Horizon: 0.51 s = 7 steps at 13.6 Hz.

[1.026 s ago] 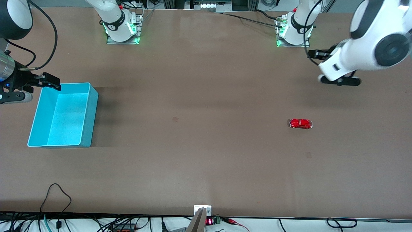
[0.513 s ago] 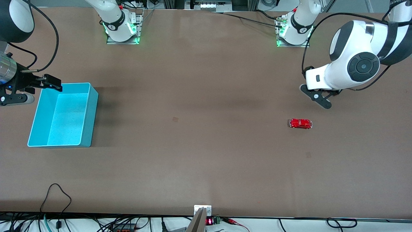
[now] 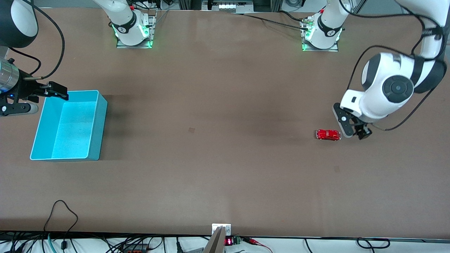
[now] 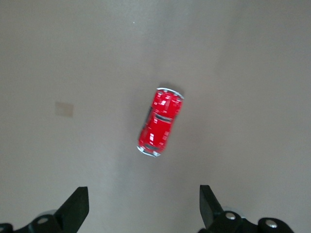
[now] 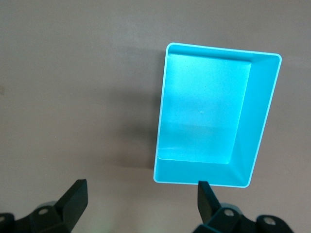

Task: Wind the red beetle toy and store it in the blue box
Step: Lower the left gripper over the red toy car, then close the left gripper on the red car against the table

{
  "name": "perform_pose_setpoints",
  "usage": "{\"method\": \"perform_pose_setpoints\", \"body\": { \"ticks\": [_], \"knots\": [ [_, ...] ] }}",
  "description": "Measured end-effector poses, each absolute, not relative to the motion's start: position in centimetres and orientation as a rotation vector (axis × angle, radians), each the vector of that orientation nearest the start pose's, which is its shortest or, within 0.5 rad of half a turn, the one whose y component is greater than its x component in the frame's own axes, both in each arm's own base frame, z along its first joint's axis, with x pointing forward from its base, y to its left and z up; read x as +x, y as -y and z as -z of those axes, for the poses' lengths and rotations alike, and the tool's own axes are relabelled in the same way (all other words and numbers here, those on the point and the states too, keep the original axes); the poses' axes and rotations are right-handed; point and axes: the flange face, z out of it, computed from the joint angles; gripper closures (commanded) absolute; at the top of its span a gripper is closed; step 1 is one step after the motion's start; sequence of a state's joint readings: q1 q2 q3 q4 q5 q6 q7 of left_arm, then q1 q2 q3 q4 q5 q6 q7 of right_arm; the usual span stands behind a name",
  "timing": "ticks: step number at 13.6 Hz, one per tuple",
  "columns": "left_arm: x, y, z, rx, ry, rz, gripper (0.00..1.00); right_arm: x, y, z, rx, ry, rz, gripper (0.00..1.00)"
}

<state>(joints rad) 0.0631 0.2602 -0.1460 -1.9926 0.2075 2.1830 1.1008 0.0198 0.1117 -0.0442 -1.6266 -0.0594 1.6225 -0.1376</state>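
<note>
In my left wrist view only the tips of my left gripper [image 4: 141,206] show, the rest cut off by the picture's edge. From the front camera my own wrist covers most of it, so its spread is hard to judge there. The red beetle toy [image 4: 161,122] is slightly blurred, and I cannot make out any winding key or its wheels. My right gripper [image 5: 138,204] is likewise cropped to its fingertips, and in the front view it sits at the frame's edge. The blue box [image 5: 262,121] probably hides some table under its tall walls.
</note>
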Motion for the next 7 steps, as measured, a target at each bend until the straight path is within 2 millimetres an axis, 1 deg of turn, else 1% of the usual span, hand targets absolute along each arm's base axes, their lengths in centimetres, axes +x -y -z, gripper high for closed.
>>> {"method": "perform_pose_setpoints", "body": {
  "ticks": [1,2,4,7],
  "knots": [
    [59.3,3.4,-31.2,-2.403,-1.890,-0.153,0.00,58.4,1.9,-53.9,-3.185,0.191,-0.193,0.00],
    [59.2,3.1,-29.4,-2.380,-1.921,-0.128,0.00,58.4,1.9,-53.9,-3.184,0.191,-0.194,0.00],
    [58.2,3.1,-26.4,-2.355,-1.978,-0.124,0.00,58.5,1.9,-53.8,-3.184,0.191,-0.195,0.00],
    [57.3,3.1,-23.3,-2.322,-2.055,-0.136,0.00,58.5,1.9,-53.8,-3.184,0.191,-0.196,0.00]
  ]
}}
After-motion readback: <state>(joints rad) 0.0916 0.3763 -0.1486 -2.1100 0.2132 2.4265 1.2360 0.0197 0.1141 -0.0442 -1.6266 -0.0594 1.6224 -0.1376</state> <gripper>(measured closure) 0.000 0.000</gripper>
